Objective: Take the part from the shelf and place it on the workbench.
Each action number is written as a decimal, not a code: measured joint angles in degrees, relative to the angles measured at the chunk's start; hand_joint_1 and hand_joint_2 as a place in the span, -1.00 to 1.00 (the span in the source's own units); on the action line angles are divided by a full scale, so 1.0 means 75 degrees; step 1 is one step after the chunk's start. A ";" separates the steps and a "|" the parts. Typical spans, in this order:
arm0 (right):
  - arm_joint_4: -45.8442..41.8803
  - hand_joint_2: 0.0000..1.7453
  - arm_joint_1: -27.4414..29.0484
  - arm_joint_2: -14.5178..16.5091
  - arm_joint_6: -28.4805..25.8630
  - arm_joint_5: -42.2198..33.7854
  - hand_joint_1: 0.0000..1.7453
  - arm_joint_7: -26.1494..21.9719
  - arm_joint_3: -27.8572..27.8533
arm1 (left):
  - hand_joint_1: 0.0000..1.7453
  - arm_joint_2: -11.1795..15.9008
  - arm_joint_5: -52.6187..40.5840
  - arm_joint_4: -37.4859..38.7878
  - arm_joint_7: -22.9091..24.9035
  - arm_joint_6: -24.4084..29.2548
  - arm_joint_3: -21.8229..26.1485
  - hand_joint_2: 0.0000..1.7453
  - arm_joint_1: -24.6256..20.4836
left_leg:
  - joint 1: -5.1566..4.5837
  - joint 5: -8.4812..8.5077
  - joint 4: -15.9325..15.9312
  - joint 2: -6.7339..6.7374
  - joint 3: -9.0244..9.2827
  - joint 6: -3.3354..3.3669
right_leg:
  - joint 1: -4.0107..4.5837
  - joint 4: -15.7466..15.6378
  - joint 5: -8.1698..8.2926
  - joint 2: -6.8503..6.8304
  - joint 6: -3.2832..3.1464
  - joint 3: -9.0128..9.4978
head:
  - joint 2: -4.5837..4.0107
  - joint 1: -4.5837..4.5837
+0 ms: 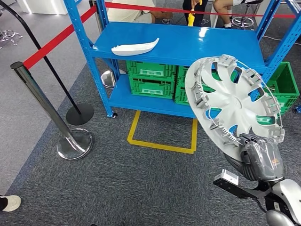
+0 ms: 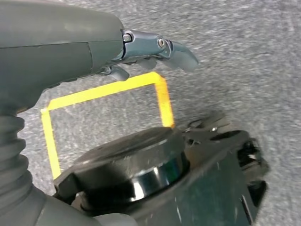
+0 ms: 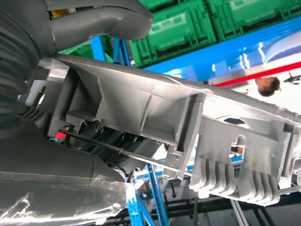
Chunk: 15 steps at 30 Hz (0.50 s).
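— Silver plastic, that's our part: the wheel cover (image 1: 234, 99) is off the shelf (image 1: 177, 44) and up in front of us on the right, our right hand (image 1: 261, 157) clamped on its near rim. What worries us?

— The grip. We hold a broad disc by one edge only, so its own weight could twist it in our fingers as we turn; a bump on the shelf's right upright could knock it loose. We also can't see the workbench yet, so we'd be turning blind.

— And our left hand (image 2: 106, 47)?

— Hanging over the carpet by the yellow floor marking (image 1: 161, 136), fingers apart, holding nothing.

— Count?

— One wheel cover, one white trim piece (image 1: 135, 48) lying left on the top shelf, at least four green crates (image 1: 151, 77) low down, two stanchions (image 1: 50, 110) far left.
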 joint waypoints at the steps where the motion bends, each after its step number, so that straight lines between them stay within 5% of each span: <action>1: 0.0001 1.00 -0.0001 -0.0001 0.0007 0.0001 1.00 0.0004 -0.0001 | -1.00 0.0001 0.0002 0.0000 0.0001 0.0000 0.0010 1.00 -0.0007 | 0.0020 -0.0178 0.0472 0.0001 -0.0067 -0.0027 | -0.0001 0.0006 0.0101 0.0002 0.0007 -0.0138 | 0.0000 0.0000; 3: 0.0002 1.00 0.0000 -0.0003 0.0026 0.0006 1.00 0.0010 -0.0001 | -1.00 0.0000 0.0012 0.0000 0.0022 0.0000 0.0034 1.00 -0.0013 | 0.0048 0.0098 0.0893 0.0002 0.0028 -0.0046 | -0.0003 0.0021 0.0288 0.0002 0.0035 -0.0417 | 0.0000 -0.0001; 5: 0.0002 1.00 0.0002 -0.0006 0.0037 0.0031 1.00 0.0010 -0.0001 | -1.00 0.0003 0.0026 0.0000 0.0052 0.0000 0.0054 1.00 -0.0004 | 0.0060 0.0562 0.0411 0.0002 0.0557 -0.0019 | -0.0003 0.0041 0.0466 0.0000 0.0078 -0.0641 | 0.0000 -0.0001; 7: -0.0001 1.00 -0.0002 -0.0015 0.0035 0.0066 1.00 0.0010 -0.0005 | -1.00 0.0012 0.0038 0.0000 0.0060 0.0000 0.0083 1.00 0.0003 | 0.0050 0.0438 -0.0754 0.0001 0.1428 0.0060 | 0.0015 0.0073 0.0599 -0.0005 0.0147 -0.0773 | 0.0000 -0.0001; 9: -0.0004 1.00 -0.0015 -0.0028 0.0030 0.0104 1.00 0.0007 -0.0014 | -1.00 0.0016 0.0055 -0.0001 0.0060 0.0000 0.0121 1.00 0.0000 | 0.0017 0.0178 -0.1508 -0.0001 0.1893 0.0166 | 0.0019 0.0066 0.0734 -0.0017 0.0233 -0.0831 | 0.0000 0.0007; 12: -0.0009 1.00 -0.0005 -0.0035 0.0028 0.0136 1.00 0.0005 -0.0018 | -1.00 0.0017 0.0083 -0.0003 0.0061 -0.0001 0.0162 1.00 0.0063 | 0.0003 0.0292 -0.1610 0.0020 0.1825 0.0349 | -0.0027 0.0133 0.0744 -0.0016 0.0361 -0.0953 | 0.0000 0.0018; 15: -0.0008 1.00 0.0011 -0.0048 0.0030 0.0141 1.00 0.0006 -0.0018 | -1.00 0.0036 0.0089 -0.0003 0.0066 -0.0001 0.0176 1.00 0.0110 | 0.0010 0.0460 -0.1616 0.0042 0.1679 0.0459 | -0.0035 0.1448 -0.0083 -0.0007 0.0448 -0.1477 | 0.0000 0.0052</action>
